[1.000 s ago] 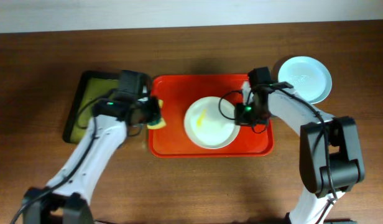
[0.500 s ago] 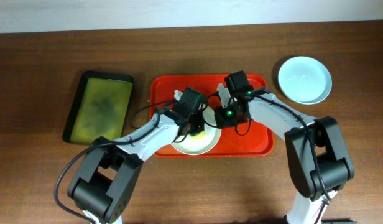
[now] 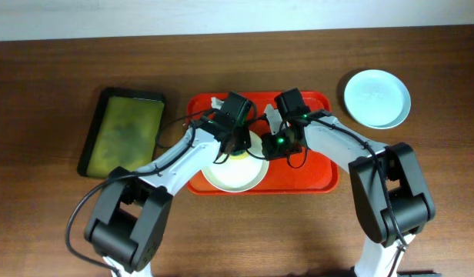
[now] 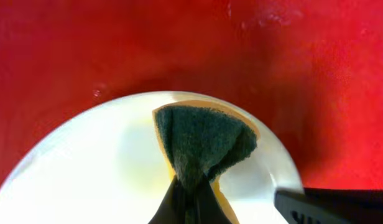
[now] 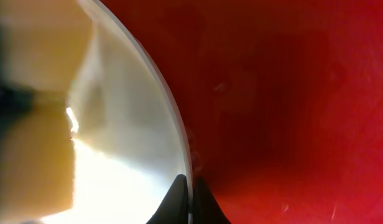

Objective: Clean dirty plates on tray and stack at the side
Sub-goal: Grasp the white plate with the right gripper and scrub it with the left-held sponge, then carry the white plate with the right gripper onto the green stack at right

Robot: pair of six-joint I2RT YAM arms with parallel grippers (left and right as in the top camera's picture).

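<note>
1. We see the white plate [image 3: 235,172] lying flat on the orange-red tray [image 3: 323,178], in the tray's left-centre part, with both arms meeting over its upper edge.
2. The left gripper [image 4: 189,202] is pinching a sponge [image 4: 204,144]. Its dark fingers are pressed together on the lower end of the sponge, whose green scouring face is folded towards the camera with a yellow edge showing behind it.
3. In the left wrist view the sponge lies over the plate's far rim, and faint yellow smearing shows on the plate around it.
4. The right gripper [image 5: 189,198] is clamped on the white plate's rim, one fingertip on each side of the thin edge, on the plate's right side.
5. In the right wrist view the bare red tray floor lies just beside the held rim, and the plate's inside is pale with a blurred yellowish patch at the left.
6. A pale mint-blue plate [image 3: 377,98] sits off the tray on the table [image 3: 52,77], near its upper right corner; we cannot tell whether another plate lies under it.
7. An olive-green tray [image 3: 123,132] with a black rim lies on the table left of the orange-red one, apart from it.
</note>
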